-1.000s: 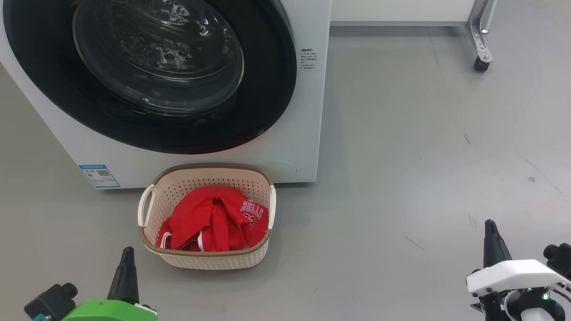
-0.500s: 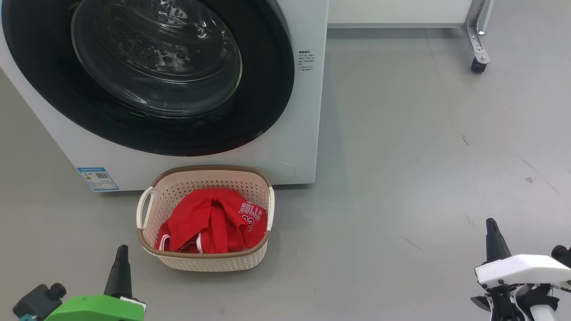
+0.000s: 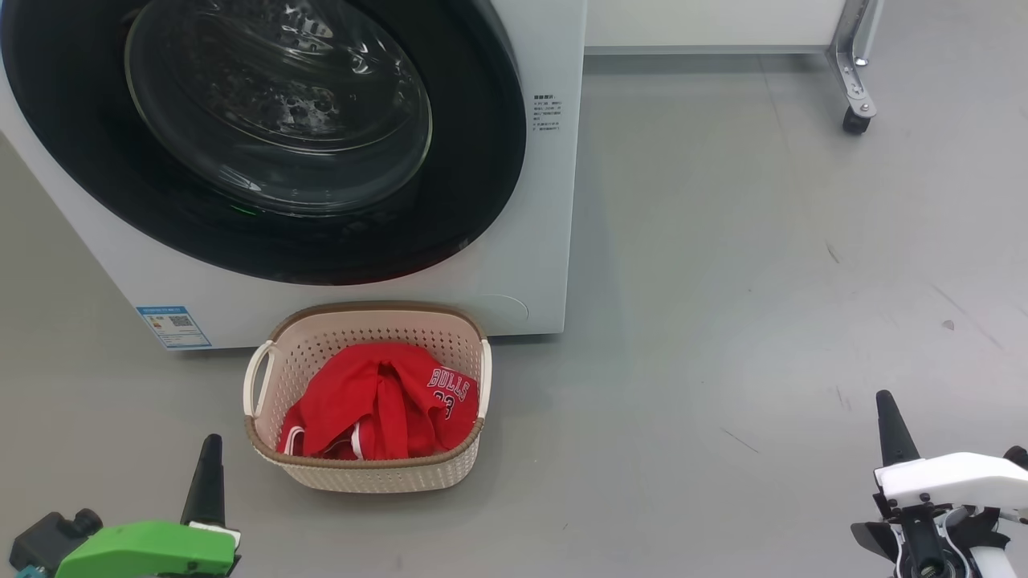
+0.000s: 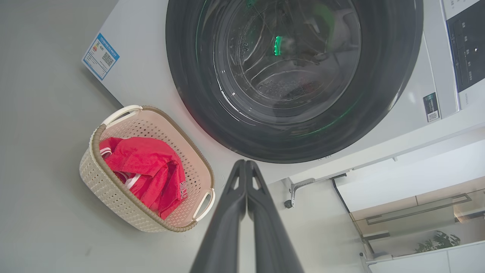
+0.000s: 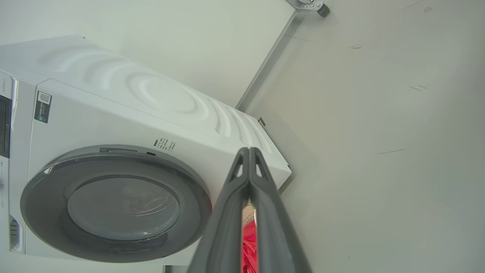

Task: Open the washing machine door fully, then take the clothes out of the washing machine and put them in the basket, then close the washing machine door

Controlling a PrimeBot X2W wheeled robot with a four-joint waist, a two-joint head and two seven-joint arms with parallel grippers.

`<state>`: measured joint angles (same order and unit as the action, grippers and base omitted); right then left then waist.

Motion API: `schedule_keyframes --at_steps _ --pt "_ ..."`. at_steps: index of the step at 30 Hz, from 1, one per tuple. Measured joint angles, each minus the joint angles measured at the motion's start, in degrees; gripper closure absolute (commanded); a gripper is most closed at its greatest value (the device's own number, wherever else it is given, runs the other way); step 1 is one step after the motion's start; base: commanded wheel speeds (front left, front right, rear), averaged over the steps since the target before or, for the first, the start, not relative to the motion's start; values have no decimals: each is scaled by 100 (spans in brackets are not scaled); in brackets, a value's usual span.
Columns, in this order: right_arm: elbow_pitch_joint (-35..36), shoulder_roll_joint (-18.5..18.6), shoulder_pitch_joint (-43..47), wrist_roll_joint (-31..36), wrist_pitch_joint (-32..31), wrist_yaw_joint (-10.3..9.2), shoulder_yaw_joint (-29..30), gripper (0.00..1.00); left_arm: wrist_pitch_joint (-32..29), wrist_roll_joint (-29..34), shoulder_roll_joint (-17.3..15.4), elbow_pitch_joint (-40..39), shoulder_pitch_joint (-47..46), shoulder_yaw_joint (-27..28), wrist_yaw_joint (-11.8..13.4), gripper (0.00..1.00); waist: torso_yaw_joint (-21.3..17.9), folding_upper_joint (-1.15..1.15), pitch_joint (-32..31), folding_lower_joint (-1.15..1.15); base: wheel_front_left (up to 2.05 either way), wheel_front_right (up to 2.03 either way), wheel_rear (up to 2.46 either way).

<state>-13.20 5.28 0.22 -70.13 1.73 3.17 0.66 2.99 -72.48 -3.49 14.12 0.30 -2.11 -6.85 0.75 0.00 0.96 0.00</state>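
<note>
The washing machine (image 3: 546,209) (image 4: 144,87) (image 5: 113,110) stands at the upper left, and its black-rimmed door (image 3: 273,136) (image 4: 295,76) (image 5: 113,204) lies flat against the front. Before it on the floor sits the cream basket (image 3: 369,474) (image 4: 113,197) holding the red clothes (image 3: 377,405) (image 4: 147,170), with "BULLS" lettering showing. A sliver of red cloth (image 5: 249,246) in the basket shows beyond the right fingers in the right wrist view. My left gripper (image 3: 210,449) (image 4: 245,163) is shut and empty, low at the left beside the basket. My right gripper (image 3: 885,401) (image 5: 249,149) is shut and empty, far off at the lower right.
Grey floor (image 3: 763,281) stretches to the right of the machine. A metal leg on a black caster (image 3: 853,122) stands at the upper right under a white cabinet. A blue label (image 3: 173,325) marks the machine's lower left corner.
The whole head view has shifted slightly, so the camera moved. Both grippers sit a little higher in it and stay shut. Basket, clothes and door are as before.
</note>
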Motion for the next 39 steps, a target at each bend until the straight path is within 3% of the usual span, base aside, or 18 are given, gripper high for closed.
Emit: schedule_keyframes --at_steps 32,39 --pt "-248 -137 -325 -2307 -580 344 444 100 -552 -2267 -112 88 -276 194 -1 100 -76 0 -79 0 0 0 0" --pt "-260 -149 -344 -2363 -598 377 453 100 -553 -2285 -113 110 -284 202 -1 100 -76 0 -80 0 0 0 0"
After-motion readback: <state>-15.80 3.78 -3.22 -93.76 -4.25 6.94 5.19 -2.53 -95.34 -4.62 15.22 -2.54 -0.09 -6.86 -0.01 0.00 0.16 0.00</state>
